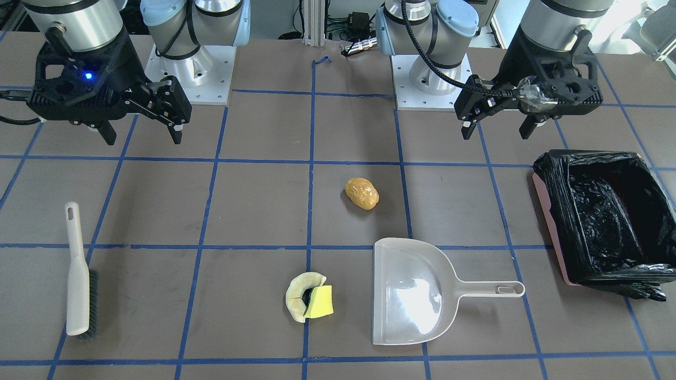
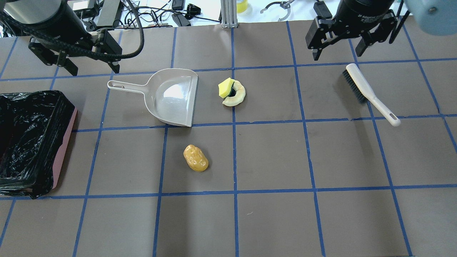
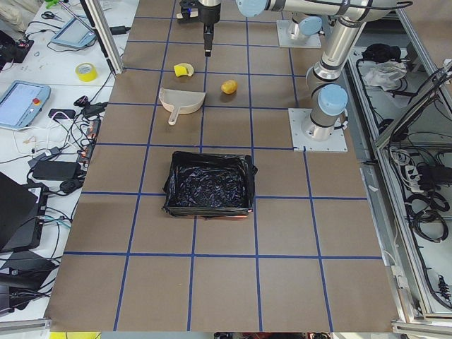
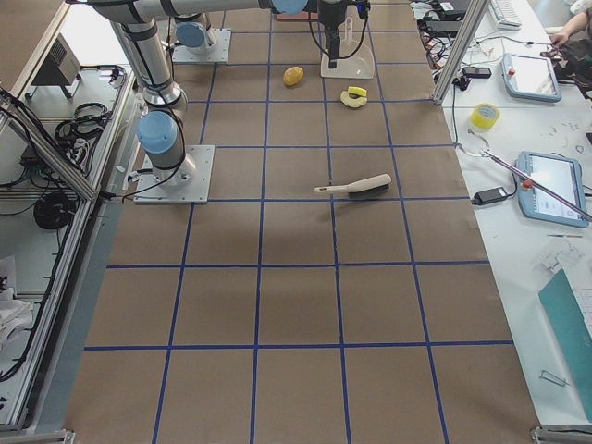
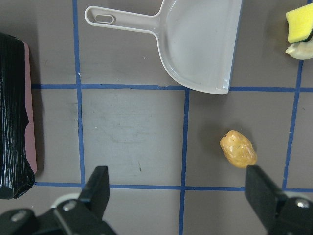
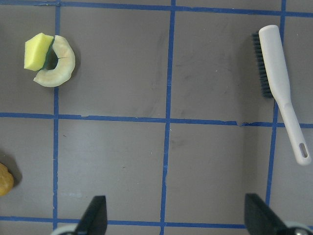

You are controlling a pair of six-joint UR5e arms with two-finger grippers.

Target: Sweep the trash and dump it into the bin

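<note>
Overhead exterior is showing the dustpan (image 2: 171,98) lying with its handle pointing left toward the bin (image 2: 67,142) and its mouth facing the sponge (image 2: 225,87), which is leaning on the half-ring (image 2: 237,98). The potato (image 2: 195,158) is lying diagonally, nearer the robot. The bin is showing black liner inside. The left gripper (image 2: 94,69) and right gripper (image 2: 338,53) are hovering, fingers spread, empty.

Left pincer (image 1: 496,132), right pincer (image 1: 143,138): both agape
</note>
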